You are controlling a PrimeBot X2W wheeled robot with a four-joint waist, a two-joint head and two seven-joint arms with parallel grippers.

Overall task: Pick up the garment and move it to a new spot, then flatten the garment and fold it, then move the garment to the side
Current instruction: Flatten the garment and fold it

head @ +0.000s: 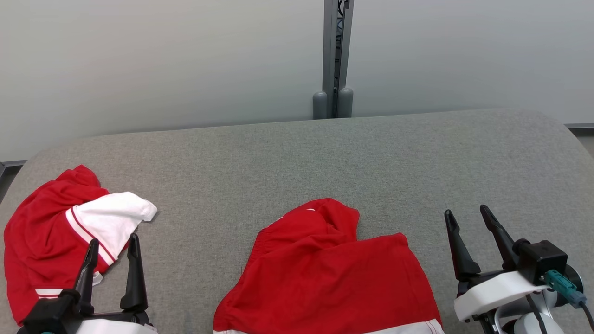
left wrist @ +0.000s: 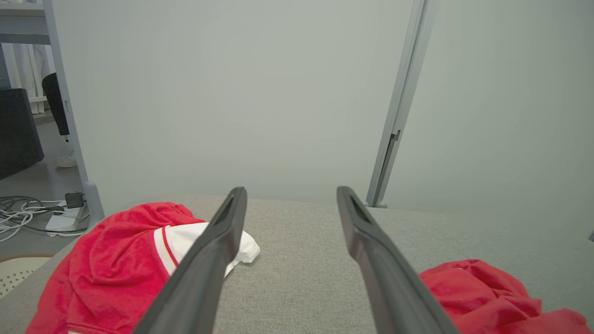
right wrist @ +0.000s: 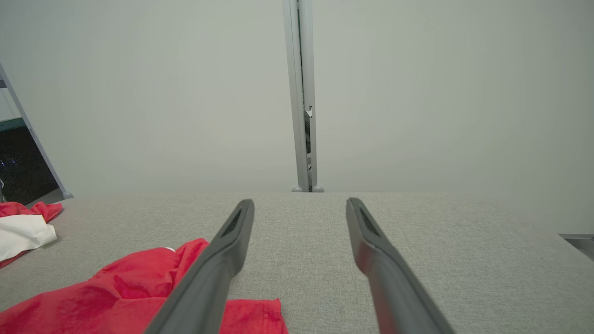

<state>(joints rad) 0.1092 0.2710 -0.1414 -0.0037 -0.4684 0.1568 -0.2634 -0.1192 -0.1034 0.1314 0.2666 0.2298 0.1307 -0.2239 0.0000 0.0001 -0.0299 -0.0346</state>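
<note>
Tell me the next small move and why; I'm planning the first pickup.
Probably reach the right gripper toward the crumpled red garment at centre: it lies untouched, and both that gripper and the left gripper stand open and empty.

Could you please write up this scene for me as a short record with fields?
surface: grey fabric-covered table
centre item: red garment with white hem, rumpled, at the near edge between the two grippers
left item: red and white garment, bunched at the table's left end
left gripper: jaws open, holding nothing, by the red and white garment
right gripper: jaws open, holding nothing, over bare table
backdrop: pale wall panels with a grey post
task stage: nothing picked up yet
</note>
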